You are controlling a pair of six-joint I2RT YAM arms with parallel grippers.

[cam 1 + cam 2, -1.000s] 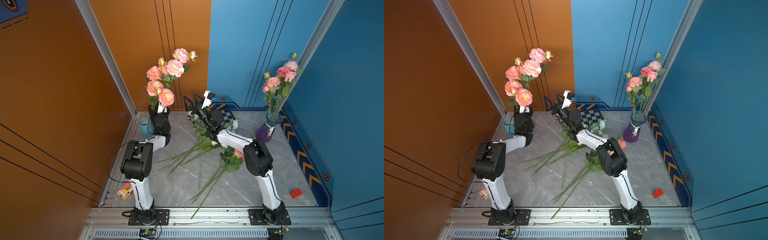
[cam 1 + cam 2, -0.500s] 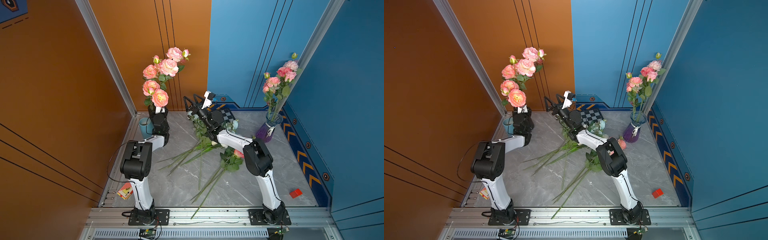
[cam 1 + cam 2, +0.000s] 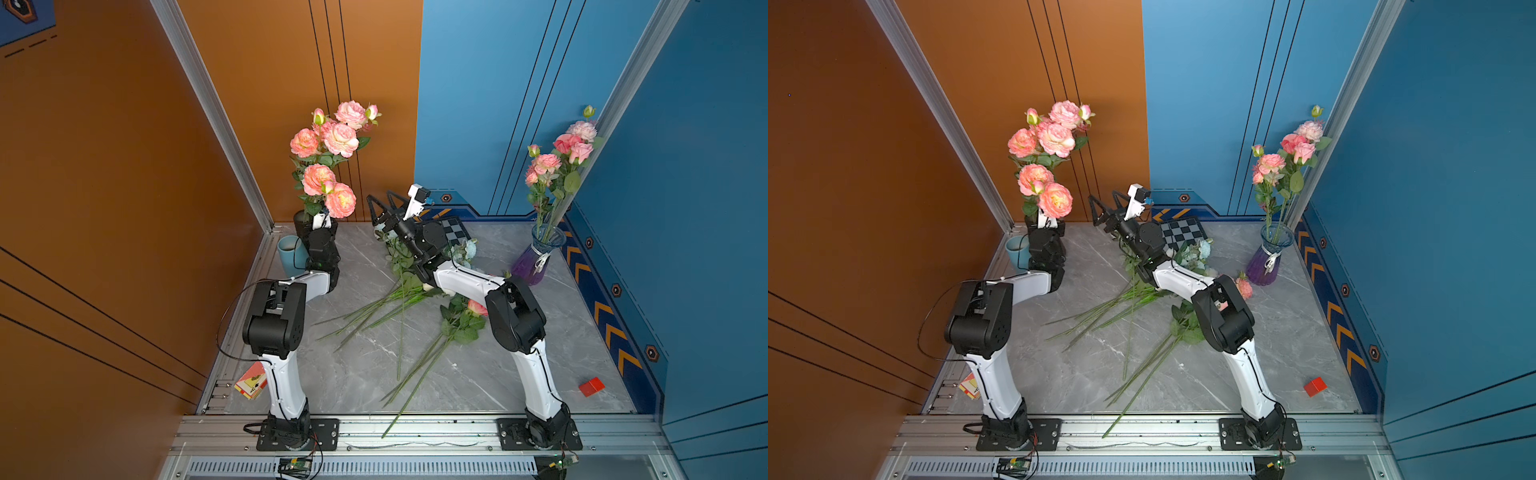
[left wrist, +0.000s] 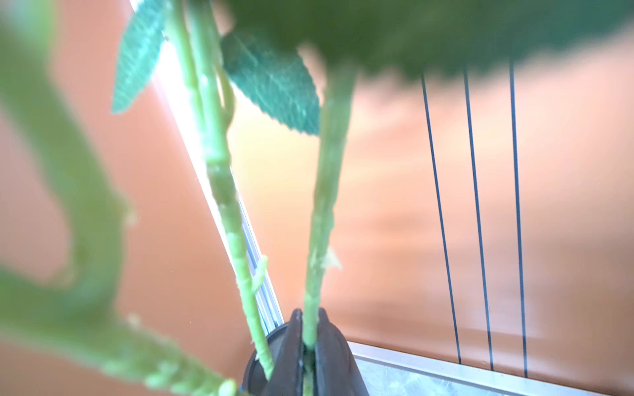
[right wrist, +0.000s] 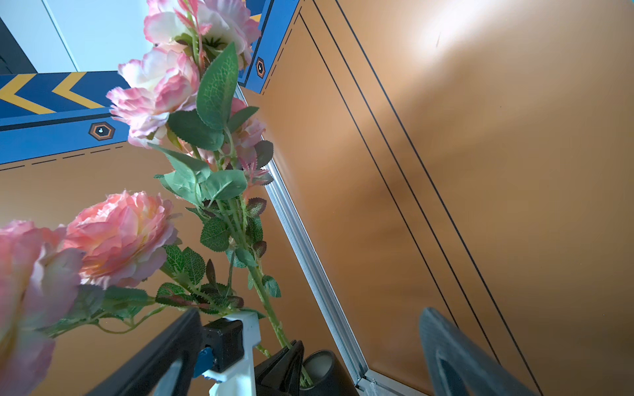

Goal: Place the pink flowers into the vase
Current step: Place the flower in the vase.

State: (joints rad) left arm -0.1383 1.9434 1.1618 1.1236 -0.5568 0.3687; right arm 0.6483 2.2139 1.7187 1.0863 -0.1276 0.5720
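Observation:
A bunch of pink flowers [image 3: 328, 166] [image 3: 1044, 166] stands upright at the back left corner, with my left gripper [image 3: 321, 219] [image 4: 309, 329] shut on its green stems. The stem ends reach down into the mouth of a black vase [image 3: 300, 219] [image 4: 254, 360] [image 5: 322, 370] right under the jaws. In the right wrist view the blooms [image 5: 120, 236] tower over the left gripper [image 5: 290, 358]. My right gripper [image 3: 384, 205] [image 3: 1105, 204] [image 5: 310, 313] hovers open and holds nothing, just right of the bunch. One pink rose [image 3: 476, 307] lies on the table.
A purple glass vase [image 3: 536, 259] with pink flowers [image 3: 557, 162] stands at the back right. Loose long stems [image 3: 374, 307] with white and pale blue blooms lie mid-table under the right arm. A teal cup [image 3: 290, 253], a checkered board [image 3: 457, 232] and a red block [image 3: 591, 386] are nearby.
The bunch in my left gripper swayed slightly toward the left wall, then came down a little over the black vase. The right arm has not moved.

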